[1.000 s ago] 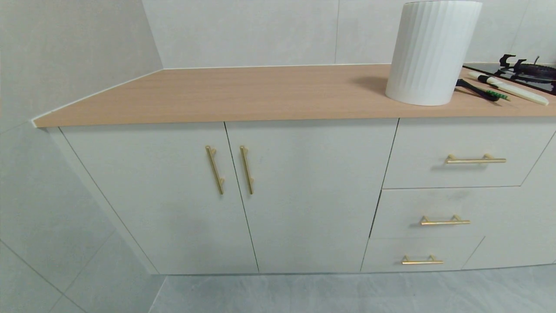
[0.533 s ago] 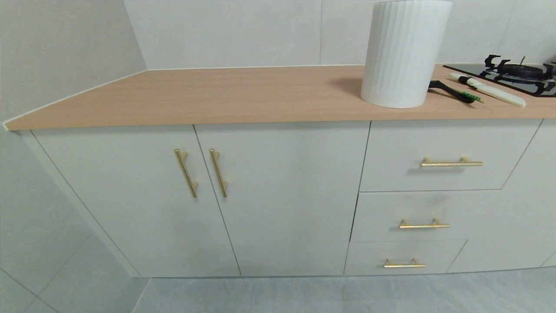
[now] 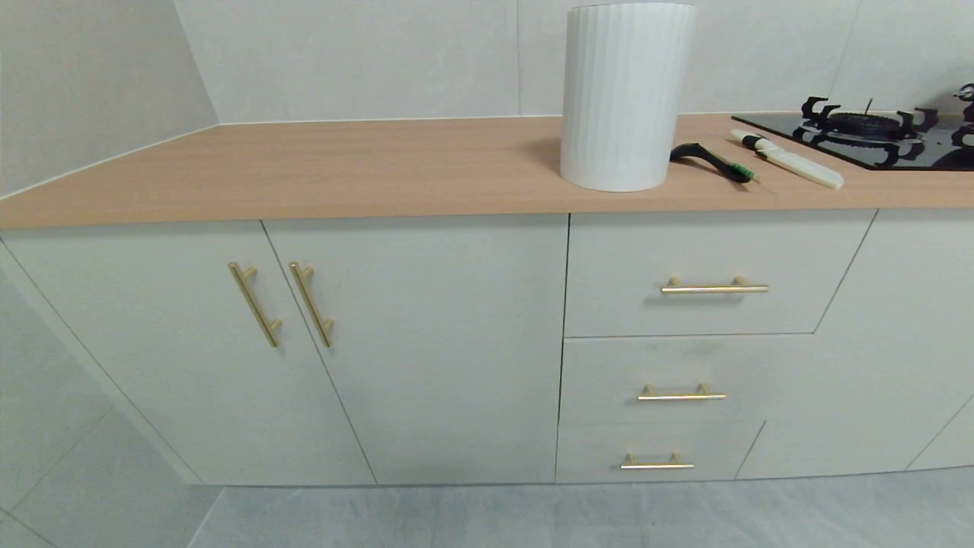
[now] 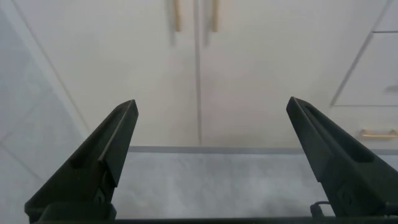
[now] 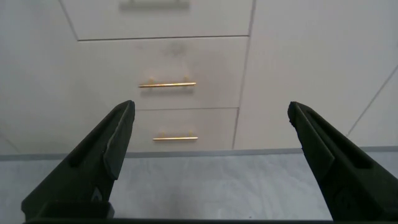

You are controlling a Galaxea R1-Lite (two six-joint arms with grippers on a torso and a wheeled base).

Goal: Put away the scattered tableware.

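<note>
On the wooden counter a tall white ribbed container stands upright. Just right of it lie a black-handled utensil with a green tip and a white knife-like utensil. My left gripper is open, low in front of the cabinet doors, with nothing between its fingers. My right gripper is also open and holds nothing, low in front of the drawers.
A black gas hob sits at the counter's far right. Below the counter are two cabinet doors with gold handles and three drawers with gold handles. Tiled walls close the left side and back; grey floor lies below.
I have moved sideways to the right: the whole scene has shifted left, bringing more of the hob into view. Nothing on the counter has moved.
</note>
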